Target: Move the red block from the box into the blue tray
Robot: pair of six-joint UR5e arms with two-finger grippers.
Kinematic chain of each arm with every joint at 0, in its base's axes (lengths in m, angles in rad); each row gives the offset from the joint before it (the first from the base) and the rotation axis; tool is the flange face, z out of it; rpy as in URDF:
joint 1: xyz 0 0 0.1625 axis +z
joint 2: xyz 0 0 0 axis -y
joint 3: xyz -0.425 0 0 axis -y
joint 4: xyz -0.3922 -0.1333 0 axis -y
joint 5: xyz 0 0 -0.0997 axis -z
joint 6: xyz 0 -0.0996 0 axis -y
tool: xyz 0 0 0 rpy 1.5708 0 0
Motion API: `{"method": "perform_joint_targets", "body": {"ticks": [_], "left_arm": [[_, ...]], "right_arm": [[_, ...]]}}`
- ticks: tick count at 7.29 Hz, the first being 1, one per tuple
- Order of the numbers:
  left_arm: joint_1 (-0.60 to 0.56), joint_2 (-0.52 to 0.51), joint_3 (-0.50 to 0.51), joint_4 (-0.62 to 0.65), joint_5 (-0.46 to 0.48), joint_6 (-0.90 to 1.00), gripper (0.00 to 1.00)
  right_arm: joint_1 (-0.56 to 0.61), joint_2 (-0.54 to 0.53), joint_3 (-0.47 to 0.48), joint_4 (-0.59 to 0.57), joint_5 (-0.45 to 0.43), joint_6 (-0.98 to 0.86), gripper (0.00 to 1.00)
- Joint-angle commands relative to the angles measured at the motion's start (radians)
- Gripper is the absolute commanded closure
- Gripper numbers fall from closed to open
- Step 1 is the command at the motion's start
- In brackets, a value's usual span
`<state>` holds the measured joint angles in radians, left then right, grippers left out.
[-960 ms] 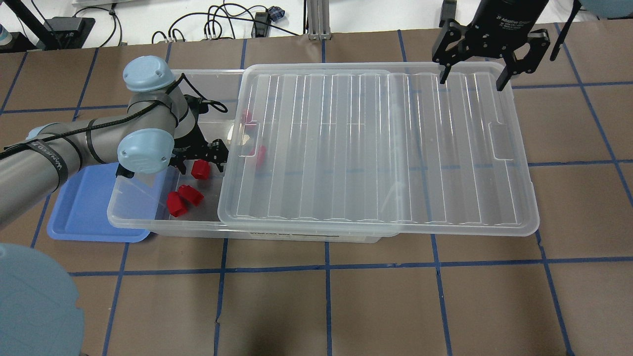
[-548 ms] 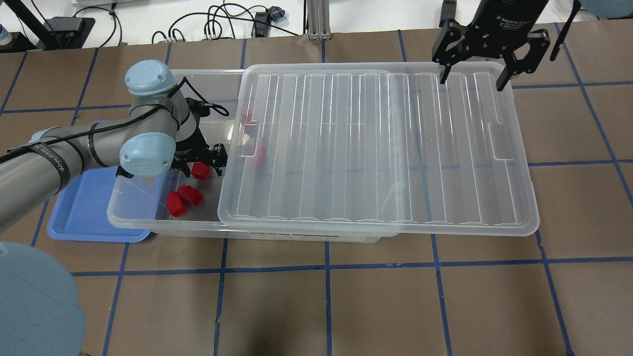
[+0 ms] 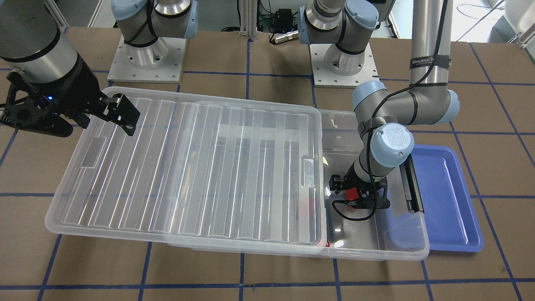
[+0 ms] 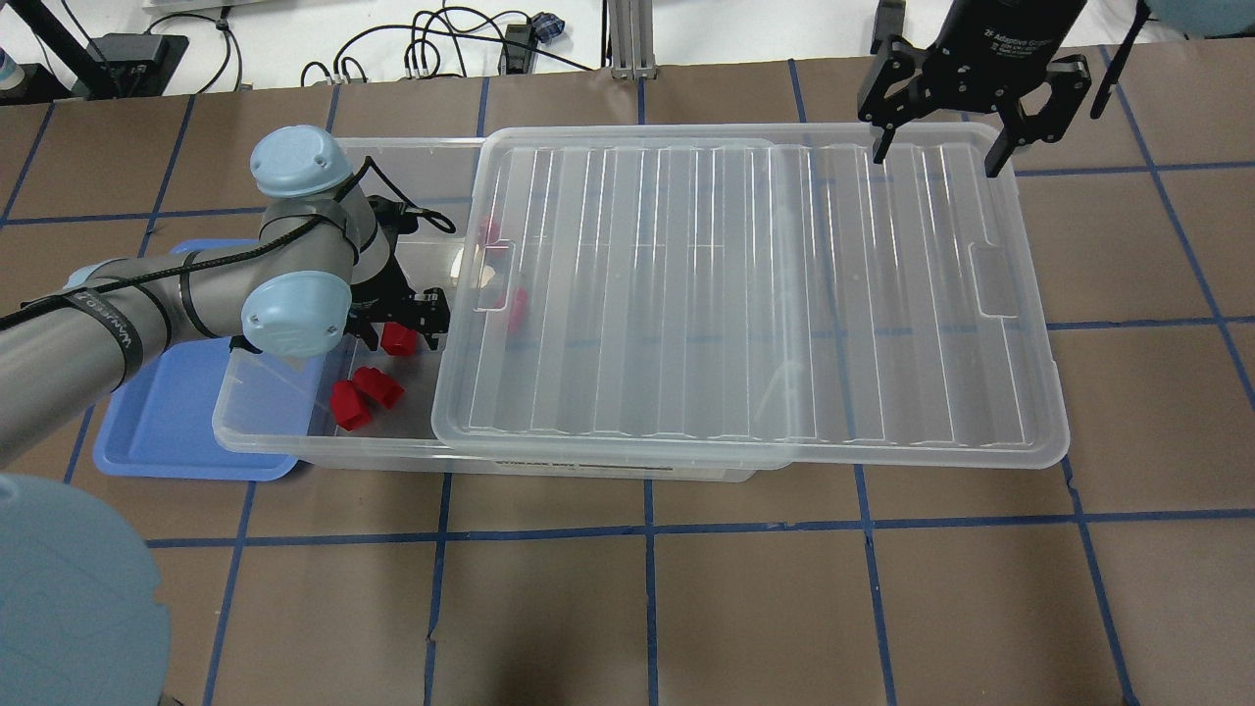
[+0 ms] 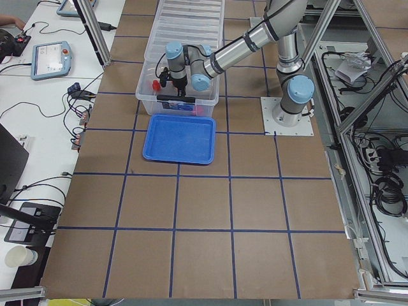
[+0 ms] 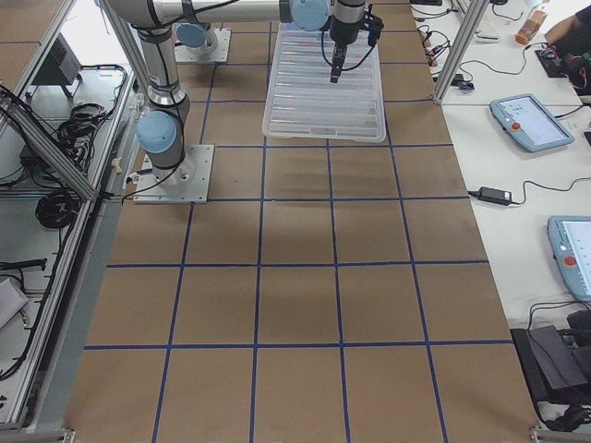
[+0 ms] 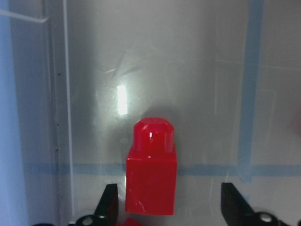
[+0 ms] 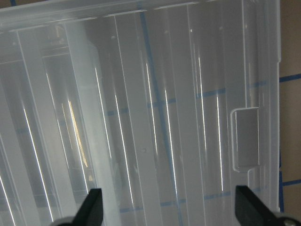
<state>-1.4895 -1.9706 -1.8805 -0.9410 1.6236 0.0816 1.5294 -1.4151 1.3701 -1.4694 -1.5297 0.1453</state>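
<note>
The clear box [image 4: 294, 446] has its ribbed lid [image 4: 745, 294] slid to the right, so its left end is uncovered. My left gripper [image 4: 397, 328] reaches down into that end. It is open, with its fingers on either side of a red block [image 7: 151, 176], apart from it. The same block shows in the overhead view [image 4: 397, 339] and the front view [image 3: 353, 193]. The blue tray [image 4: 167, 412] lies left of the box, partly under it. My right gripper [image 4: 936, 147] is open and empty above the lid's far right corner.
Two more red blocks [image 4: 350, 405] [image 4: 379, 386] lie in the box's open end, nearer the front. Two others [image 4: 517, 306] [image 4: 487, 231] show through the lid. The lid overhangs the box on the right. The brown table has blue tape lines.
My left arm's wrist has hardly moved, with the gripper still over the same red block. The right arm has not moved.
</note>
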Motion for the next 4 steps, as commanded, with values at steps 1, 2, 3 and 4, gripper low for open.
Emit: {"method": "perform_joint_targets", "body": {"ticks": [1,2,3,4], "left_arm": [[-0.002,0.001,-0.003,0.002,0.002,0.0,0.35],[-0.003,0.002,-0.006,0.002,0.002,-0.006,0.48],[-0.008,0.002,-0.003,0.004,0.002,-0.023,0.57],[-0.006,0.009,-0.005,0.005,0.002,-0.022,0.66]], "right_arm": [[0.0,-0.001,0.001,-0.005,-0.044,-0.001,0.0],[0.0,0.002,0.001,-0.005,-0.049,-0.001,0.0],[0.0,0.001,0.001,-0.005,-0.049,-0.001,0.0],[0.0,0.002,0.001,-0.005,-0.049,-0.001,0.0]]}}
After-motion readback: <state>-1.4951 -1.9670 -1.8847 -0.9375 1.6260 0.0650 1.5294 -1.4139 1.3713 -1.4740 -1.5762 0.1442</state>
